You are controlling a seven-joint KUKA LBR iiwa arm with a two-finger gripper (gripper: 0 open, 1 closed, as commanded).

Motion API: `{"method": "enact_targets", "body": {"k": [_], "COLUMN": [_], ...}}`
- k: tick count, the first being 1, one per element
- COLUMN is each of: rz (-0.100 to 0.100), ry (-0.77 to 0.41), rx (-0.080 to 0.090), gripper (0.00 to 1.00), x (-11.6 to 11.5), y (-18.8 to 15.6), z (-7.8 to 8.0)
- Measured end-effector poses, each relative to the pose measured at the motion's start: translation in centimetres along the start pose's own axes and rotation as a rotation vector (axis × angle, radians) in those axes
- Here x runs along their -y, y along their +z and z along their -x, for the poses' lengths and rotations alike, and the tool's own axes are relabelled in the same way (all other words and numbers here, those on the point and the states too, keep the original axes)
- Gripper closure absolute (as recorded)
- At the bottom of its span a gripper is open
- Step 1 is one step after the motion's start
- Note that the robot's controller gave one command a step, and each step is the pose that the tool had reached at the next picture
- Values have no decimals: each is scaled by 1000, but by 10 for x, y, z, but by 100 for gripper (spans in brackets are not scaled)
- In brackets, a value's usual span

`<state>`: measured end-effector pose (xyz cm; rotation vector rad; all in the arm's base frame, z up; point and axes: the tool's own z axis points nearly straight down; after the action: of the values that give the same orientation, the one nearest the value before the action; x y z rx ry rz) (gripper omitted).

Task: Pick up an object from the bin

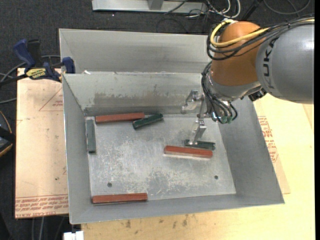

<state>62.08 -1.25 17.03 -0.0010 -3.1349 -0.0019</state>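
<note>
One green bar (207, 145) beneath gripper (199, 139)

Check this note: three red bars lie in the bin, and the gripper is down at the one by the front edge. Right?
No. The camera view shows the gripper down at the red bar right of the middle, beside a dark green piece; the front red bar lies apart from it. The rest holds.
</note>
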Motion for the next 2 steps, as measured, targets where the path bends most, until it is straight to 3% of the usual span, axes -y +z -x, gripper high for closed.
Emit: {"method": "enact_targets", "body": {"k": [1, 2], "rz": [0, 1], "ry": [0, -19], "rx": [8, 16], "gripper": [0, 100], "x": [0, 17], "y": [-5, 93], "z": [2, -31]}}
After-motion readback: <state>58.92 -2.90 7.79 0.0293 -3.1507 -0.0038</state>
